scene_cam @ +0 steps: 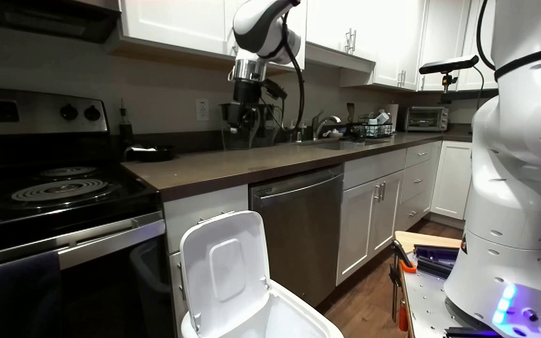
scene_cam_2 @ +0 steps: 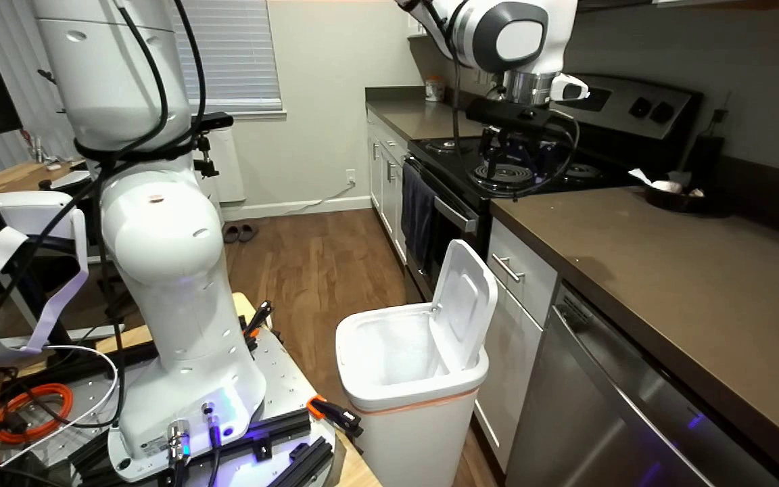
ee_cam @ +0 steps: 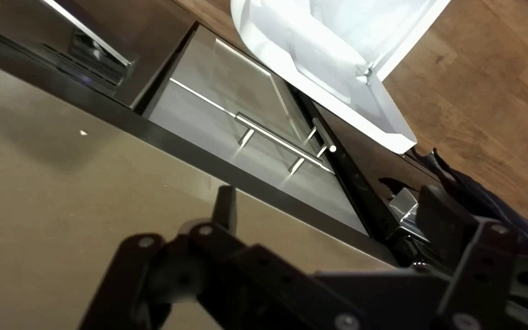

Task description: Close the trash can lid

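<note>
robot base point(scene_cam_2: 180, 392): white, nearest in an exterior view, standing on a metal bench point(scene_cam_2: 288, 385) dotted with holes, glowing blue near the foot.
trash can point(scene_cam_2: 423, 439): white, standing on the wood floor point(scene_cam_2: 322, 270) between the bench and the cabinets point(scene_cam_2: 508, 379), with the mouth uncovered; only partly in frame in the wrist view.
lid point(scene_cam_2: 468, 301): hinged to the can, raised nearly upright at the cabinet side, with the recessed panel turned toward the mouth; near the cabinets, impossible to tell whether touching or apart.
dishwasher point(scene_cam: 298, 234): steel-fronted, closed, just beside the drawer point(scene_cam_2: 521, 270).
counter point(scene_cam_2: 687, 270): brown, running above drawer and dishwasher.
gripper point(ee_cam: 330, 211): hanging over the counter, pointed downward, spread wide at the fingers point(ee_cam: 226, 208); higher than the lid and well apart from it.
stove point(scene_cam: 127, 202): black, fitted with coil burners point(scene_cam: 64, 190), right next to the counter.
towel point(scene_cam_2: 418, 210): dark, draped over the oven handle point(scene_cam_2: 456, 216).
black pan point(scene_cam_2: 683, 199): set on the counter near the back wall point(scene_cam_2: 741, 61), holding something pale, too small to make out.
faucet point(scene_cam: 318, 129): curved over the sink point(scene_cam: 334, 146), farther along the counter.
dish rack point(scene_cam: 374, 130): dark, loaded, beside the sink.
toaster oven point(scene_cam: 426, 118): at the far corner of the counter.
shoes point(scene_cam_2: 239, 233): paired on the floor near the far wall point(scene_cam_2: 335, 81).
blinds point(scene_cam_2: 237, 61): white, lowered at the far end of the room.
</note>
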